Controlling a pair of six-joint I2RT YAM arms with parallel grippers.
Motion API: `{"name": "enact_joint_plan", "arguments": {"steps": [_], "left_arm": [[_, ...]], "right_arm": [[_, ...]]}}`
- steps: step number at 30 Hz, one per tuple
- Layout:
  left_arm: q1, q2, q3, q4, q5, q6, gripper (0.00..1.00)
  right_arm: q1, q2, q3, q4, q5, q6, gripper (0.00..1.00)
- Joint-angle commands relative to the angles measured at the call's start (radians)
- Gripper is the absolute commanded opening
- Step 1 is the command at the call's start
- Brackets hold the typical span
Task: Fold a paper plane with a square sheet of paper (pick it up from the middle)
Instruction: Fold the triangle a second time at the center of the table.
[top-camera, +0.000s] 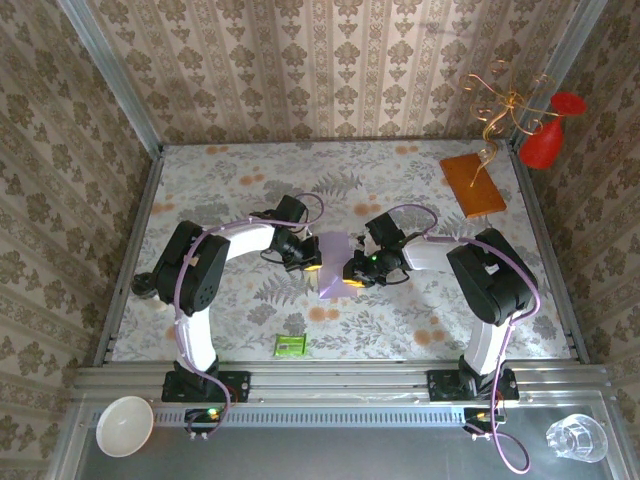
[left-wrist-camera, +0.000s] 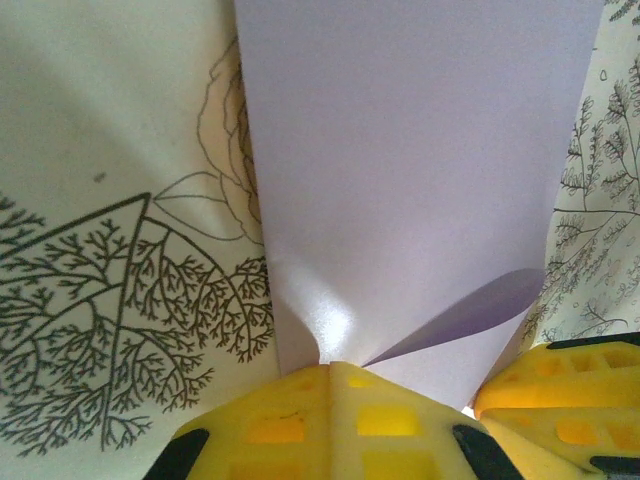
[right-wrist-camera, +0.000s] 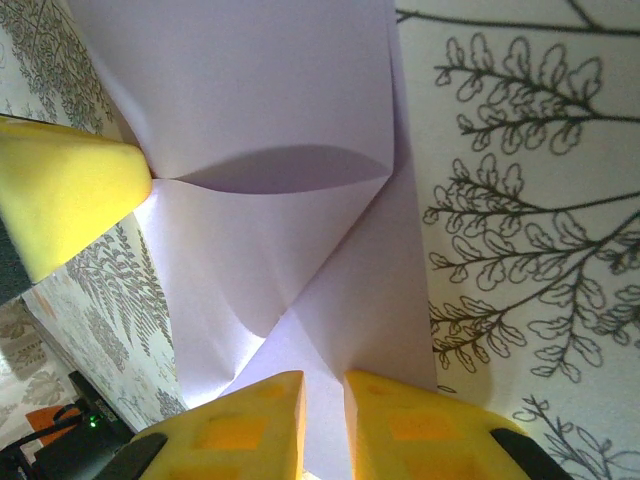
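The pale lavender sheet of paper (top-camera: 333, 272) lies mid-table, partly folded, with a raised flap and diagonal creases (right-wrist-camera: 270, 100). My left gripper (top-camera: 310, 262) is at its left edge. In the left wrist view its yellow fingers (left-wrist-camera: 300, 420) are pressed together, shut on the paper's edge (left-wrist-camera: 420, 180), which puckers upward from the tips. My right gripper (top-camera: 355, 275) is at the paper's right side. Its fingers (right-wrist-camera: 420, 430) stand a narrow gap apart over the sheet, with flat paper showing in the gap. Each wrist view catches the other gripper's yellow finger.
An orange-brown board (top-camera: 473, 183) lies at the back right beside a red vase (top-camera: 548, 140) and a gold wire stand (top-camera: 500, 110). A small green packet (top-camera: 290, 346) sits near the front edge. A white bowl (top-camera: 125, 425) and a glass (top-camera: 577, 437) rest on the front shelf.
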Motion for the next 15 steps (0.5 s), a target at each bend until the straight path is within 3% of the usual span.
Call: {"name": "enact_joint_plan", "arguments": {"steps": [1,15], "left_arm": [[0.005,-0.019,-0.017,-0.007,-0.012,-0.006,0.03],[0.007,-0.048,-0.022,-0.019,-0.046,-0.006,0.02]], "right_arm": [[-0.001,0.024,0.003,-0.073,0.053,-0.008,0.21],[-0.005,0.03,0.001,-0.075,0.064,-0.008,0.19]]}}
